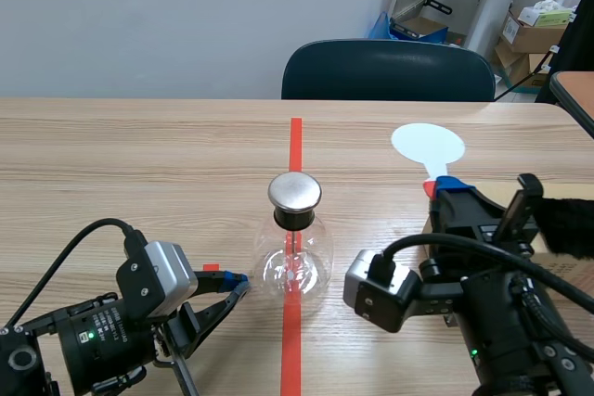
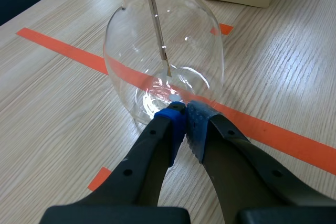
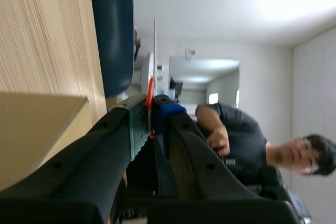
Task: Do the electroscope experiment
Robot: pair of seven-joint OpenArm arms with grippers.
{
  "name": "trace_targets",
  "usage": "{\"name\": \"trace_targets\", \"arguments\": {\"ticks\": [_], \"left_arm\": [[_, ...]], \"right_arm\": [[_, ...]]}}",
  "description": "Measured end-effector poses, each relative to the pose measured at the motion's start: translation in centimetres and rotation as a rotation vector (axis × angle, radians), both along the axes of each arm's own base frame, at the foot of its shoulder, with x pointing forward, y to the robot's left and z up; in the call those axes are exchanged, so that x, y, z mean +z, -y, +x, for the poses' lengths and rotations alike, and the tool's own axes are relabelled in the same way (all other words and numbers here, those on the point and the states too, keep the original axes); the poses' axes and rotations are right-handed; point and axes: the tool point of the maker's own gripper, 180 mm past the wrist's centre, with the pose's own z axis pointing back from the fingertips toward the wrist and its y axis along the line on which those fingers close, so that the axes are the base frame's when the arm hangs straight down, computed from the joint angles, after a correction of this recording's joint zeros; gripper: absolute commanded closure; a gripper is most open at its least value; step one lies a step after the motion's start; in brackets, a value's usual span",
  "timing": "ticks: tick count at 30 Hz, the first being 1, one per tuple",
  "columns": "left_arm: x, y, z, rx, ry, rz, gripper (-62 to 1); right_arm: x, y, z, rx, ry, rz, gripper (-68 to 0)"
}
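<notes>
**Flask on the centre line, a pincer on each side**

The electroscope stands on the table, on the centre tape line and nearer the near edge than the far one. A metal cap sits on top and a thin rod hangs inside the glass. The left pincer lies low toward the near left corner, its pads pressed together on nothing. Its tips are just at the flask's lower wall; contact cannot be told. The right pincer, over the right side, is clamped on the red handle of a white paddle, whose disc is well apart from the flask. A cardboard box sits under that arm by the right edge. A chair stands beyond the far edge.
</notes>
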Motion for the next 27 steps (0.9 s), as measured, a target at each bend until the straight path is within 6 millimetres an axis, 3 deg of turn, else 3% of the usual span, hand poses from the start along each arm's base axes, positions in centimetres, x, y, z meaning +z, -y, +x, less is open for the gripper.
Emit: {"name": "trace_targets", "arguments": {"ticks": [15,27], "left_arm": [[0.0,0.0,0.0,0.000,0.000,0.000,-4.1],[0.0,0.0,0.0,0.000,0.000,0.000,-4.1]], "right_arm": [[-0.4,-7.2,-3.2,0.445,-0.021,-0.008,-1.8],[-0.5,-8.6,-4.4,0.546,-0.026,-0.010,-1.8]]}}
